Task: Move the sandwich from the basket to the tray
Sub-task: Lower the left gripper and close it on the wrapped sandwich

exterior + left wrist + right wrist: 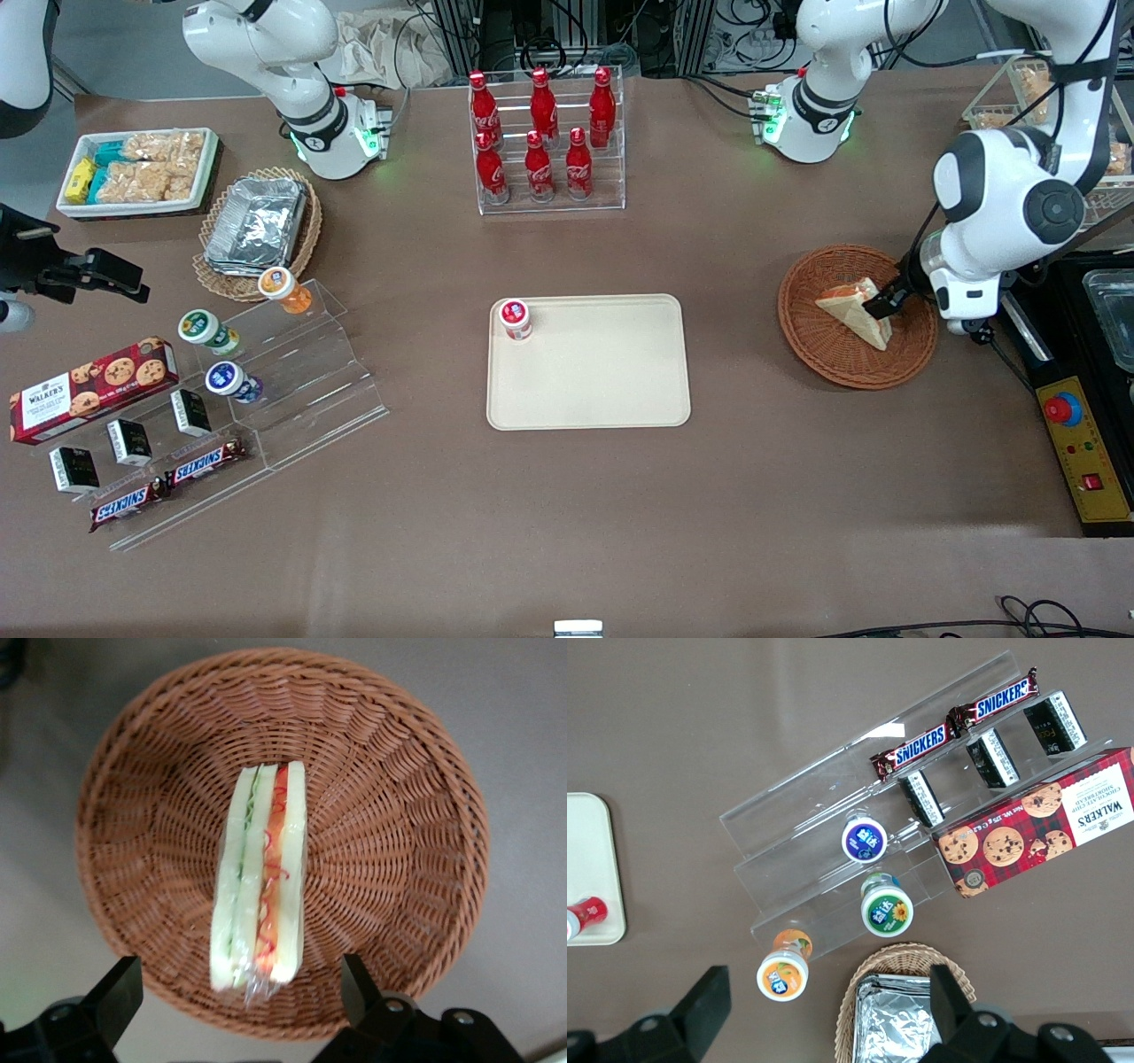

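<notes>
Item one: sandwich (858,310), standing on edge in my wrist view, filling up, inside the basket (824,354) at right of centre in the front frame. Item two: my gripper (886,299), well above the basket, fingers (113,997) open above the wedge, not touching it. Item three: tray (602,381), centre frame, carrying one red-capped cup (515,318) at its upper-left corner

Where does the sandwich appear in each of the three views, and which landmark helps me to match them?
Front view: the sandwich lies in the basket, toward the working arm's end of the table, at the gripper.
Left wrist view: the sandwich stands on edge in the basket, the open gripper above it.
Right wrist view: not in it.
Shared landmark: the basket.
</notes>
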Available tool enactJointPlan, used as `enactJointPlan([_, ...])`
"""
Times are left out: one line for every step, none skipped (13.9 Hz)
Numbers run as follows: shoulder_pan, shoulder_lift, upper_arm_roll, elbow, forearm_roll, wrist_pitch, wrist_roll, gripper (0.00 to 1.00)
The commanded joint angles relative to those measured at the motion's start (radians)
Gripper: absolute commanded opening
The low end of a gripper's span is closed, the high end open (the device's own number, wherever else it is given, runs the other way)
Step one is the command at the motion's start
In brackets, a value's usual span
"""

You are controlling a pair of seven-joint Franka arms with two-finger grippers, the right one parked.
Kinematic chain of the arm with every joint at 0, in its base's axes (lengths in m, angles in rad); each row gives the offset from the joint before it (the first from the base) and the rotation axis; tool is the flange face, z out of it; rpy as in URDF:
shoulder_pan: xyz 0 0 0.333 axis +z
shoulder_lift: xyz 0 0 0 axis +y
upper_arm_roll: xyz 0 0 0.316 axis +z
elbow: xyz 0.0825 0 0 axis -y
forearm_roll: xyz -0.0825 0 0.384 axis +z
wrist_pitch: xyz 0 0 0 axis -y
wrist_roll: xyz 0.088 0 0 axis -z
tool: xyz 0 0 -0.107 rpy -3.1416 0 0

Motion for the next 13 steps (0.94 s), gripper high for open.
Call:
enactJointPlan([0.023,0.065,-0.01,-0.039,-0.008,0.111,-0.037,1.0])
enactJointPlan([0.029,0.098,-0.01,-0.038,-0.008,0.119,-0.045,1.0])
enactJointPlan([0.032,0.129,-0.01,-0.036,-0.008,0.137,-0.047,1.0])
enactJointPlan([0.041,0.157,-0.01,-0.036,-0.008,0.153,-0.047,1.0])
enactJointPlan([0.046,0.178,-0.008,-0.032,-0.008,0.159,-0.047,1.0])
enactJointPlan([0.046,0.183,-0.01,-0.03,-0.008,0.165,-0.047,0.99])
enactJointPlan([0.046,0.181,-0.008,-0.029,-0.008,0.163,-0.048,0.95])
enactJointPlan([0.046,0.178,-0.008,-0.027,-0.008,0.163,-0.05,0.85])
enactJointPlan([0.046,0.175,-0.008,-0.023,-0.008,0.163,-0.065,0.68])
enactJointPlan([0.046,0.174,-0.01,-0.016,-0.007,0.159,-0.085,0.47])
enactJointPlan([0.045,0.172,-0.01,-0.009,-0.007,0.154,-0.088,0.35])
enactJointPlan([0.045,0.169,-0.011,-0.004,-0.007,0.151,-0.088,0.32])
enactJointPlan([0.045,0.163,-0.011,0.002,-0.007,0.141,-0.088,0.27])
